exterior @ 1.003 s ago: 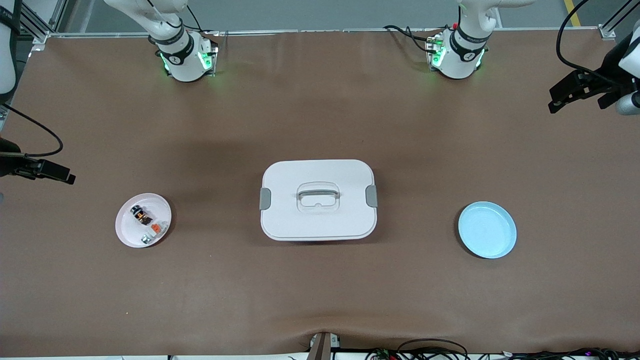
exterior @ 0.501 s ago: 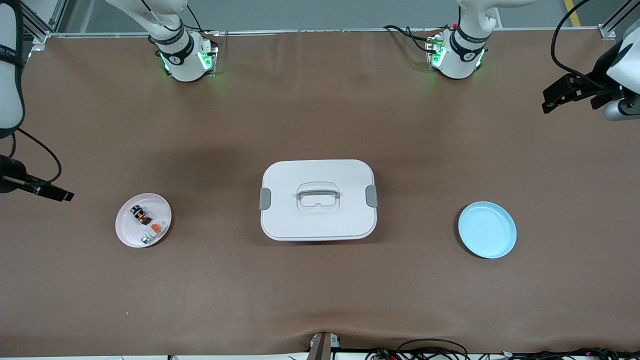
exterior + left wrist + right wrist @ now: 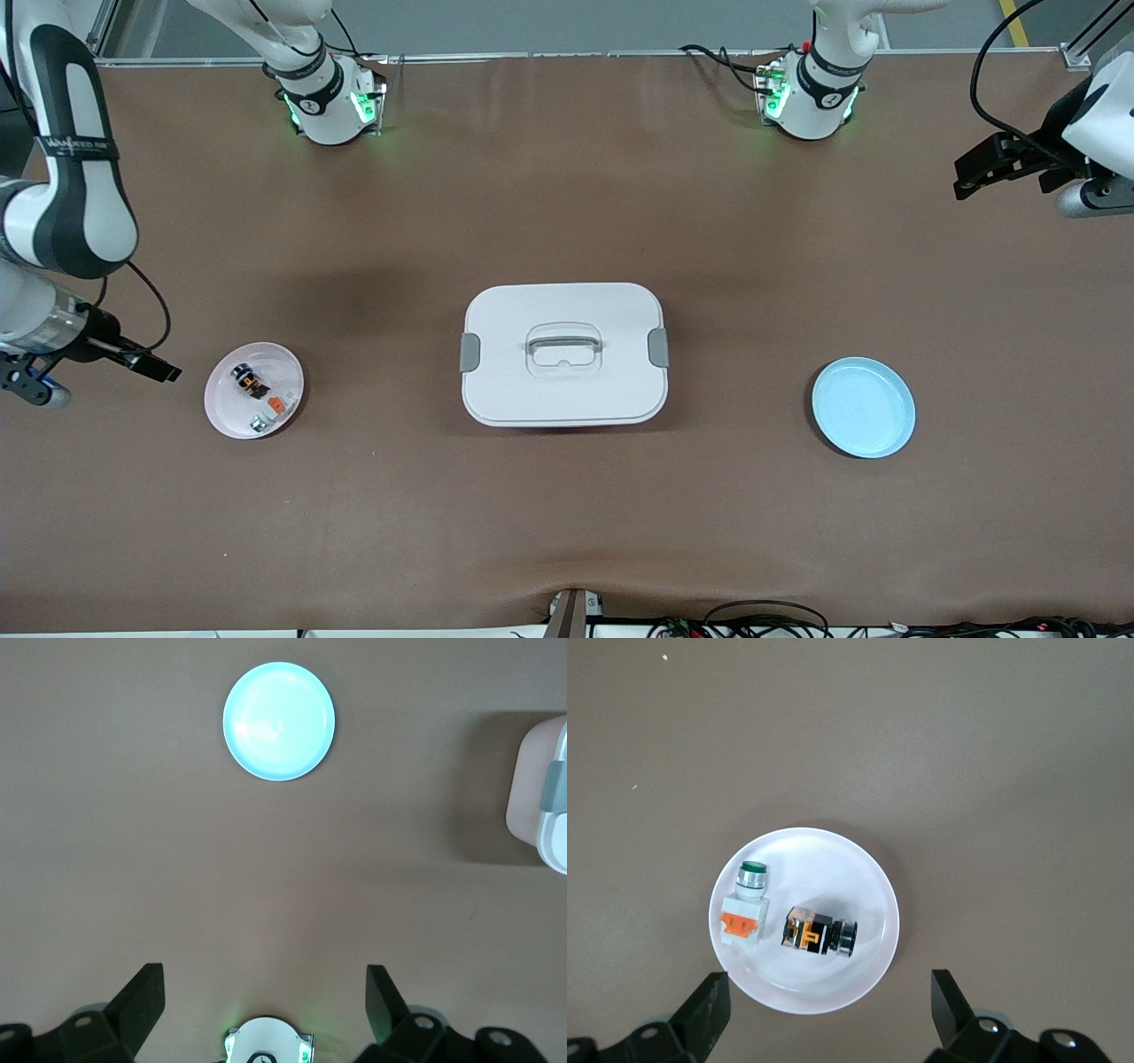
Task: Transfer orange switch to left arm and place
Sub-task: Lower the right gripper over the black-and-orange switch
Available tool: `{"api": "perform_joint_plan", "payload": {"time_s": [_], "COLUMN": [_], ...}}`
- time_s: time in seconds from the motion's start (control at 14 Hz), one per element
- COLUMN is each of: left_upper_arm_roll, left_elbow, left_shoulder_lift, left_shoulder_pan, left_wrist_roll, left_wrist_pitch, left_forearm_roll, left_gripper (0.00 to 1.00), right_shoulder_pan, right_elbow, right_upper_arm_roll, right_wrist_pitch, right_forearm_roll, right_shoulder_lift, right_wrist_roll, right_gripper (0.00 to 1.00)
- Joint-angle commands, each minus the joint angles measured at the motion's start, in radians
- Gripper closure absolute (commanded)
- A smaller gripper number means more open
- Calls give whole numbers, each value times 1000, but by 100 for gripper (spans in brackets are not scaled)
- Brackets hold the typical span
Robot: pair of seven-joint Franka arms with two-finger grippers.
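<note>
Right wrist view, orange switch (image 3: 818,935) on pink plate (image 3: 868,877)

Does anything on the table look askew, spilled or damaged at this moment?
Nothing stands out. The box sits square and closed mid-table, the orange switch lies on its side in the white plate beside a white switch, and the blue plate is bare. The right gripper is open over the white plate; the left gripper waits open.

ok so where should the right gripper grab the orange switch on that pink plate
Grip the orange switch across its black blocky body, coming straight down from above. It lies on its side on the pink plate, apart from the white piece, so there is room for the open right gripper fingers on both flat sides.
</note>
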Motion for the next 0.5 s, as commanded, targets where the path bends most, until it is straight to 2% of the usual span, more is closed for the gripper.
{"api": "perform_joint_plan", "payload": {"time_s": [0.0, 0.43], "left_upper_arm_roll": [-3, -3], "left_elbow": [-10, -10], "left_shoulder_lift": [-9, -8], "left_shoulder_pan": [-3, -4], "left_wrist_roll": [-5, -6], "left_wrist_pitch": [-15, -10], "left_forearm_roll": [19, 18], "left_gripper": [0, 0], "right_shoulder_pan": [-6, 24], "right_elbow": [-9, -13], "right_upper_arm_roll": [5, 5], "right_wrist_pitch": [66, 128], "right_forearm_roll": [13, 12], "right_shoulder_lift": [48, 103], "right_wrist_roll": [30, 175], "right_gripper": [0, 0]}}
